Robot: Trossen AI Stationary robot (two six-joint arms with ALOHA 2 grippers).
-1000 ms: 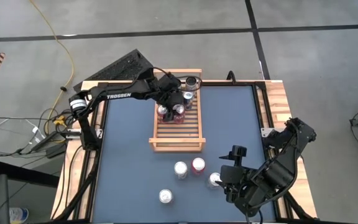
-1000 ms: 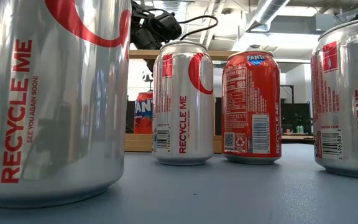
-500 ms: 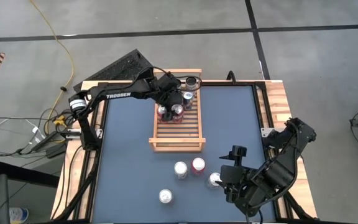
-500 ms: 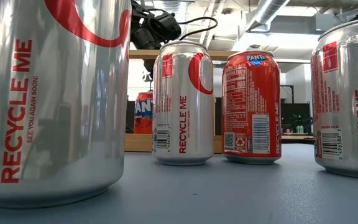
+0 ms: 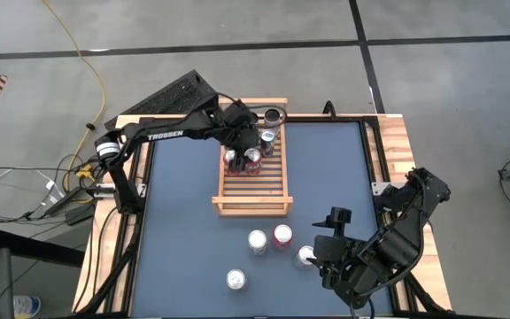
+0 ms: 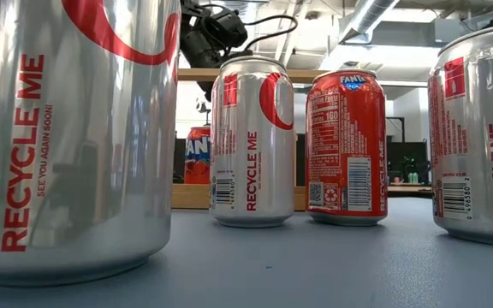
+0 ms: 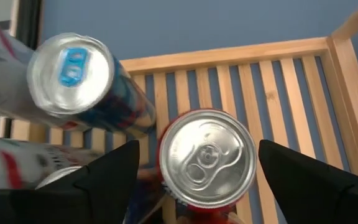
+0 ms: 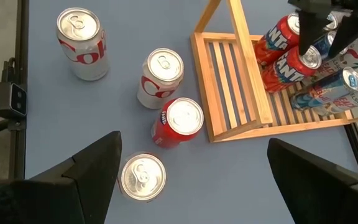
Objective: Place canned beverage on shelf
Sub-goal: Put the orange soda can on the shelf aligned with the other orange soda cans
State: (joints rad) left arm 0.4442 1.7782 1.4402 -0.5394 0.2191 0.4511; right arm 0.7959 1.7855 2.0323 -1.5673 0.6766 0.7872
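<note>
1. The shelf (image 5: 252, 168), a slatted wooden rack, is seen lying flat on the blue table (image 5: 184, 213), at its far middle.
2. The left gripper (image 5: 248, 146) is held above the shelf's far end, over a red can (image 7: 207, 158) standing on the slats.
3. Its fingers (image 7: 114, 174) are spread on either side of that can's top, clear of it; nothing is gripped.
4. More cans are crowded beside the red one, among them a blue-tabbed can (image 7: 73, 74).
5. Four cans are left on the table near the front: three silver (image 5: 257, 241), one red (image 5: 282, 235).
6. The right gripper (image 5: 326, 252) is parked near the table's right front, fingers wide apart and empty.
</note>
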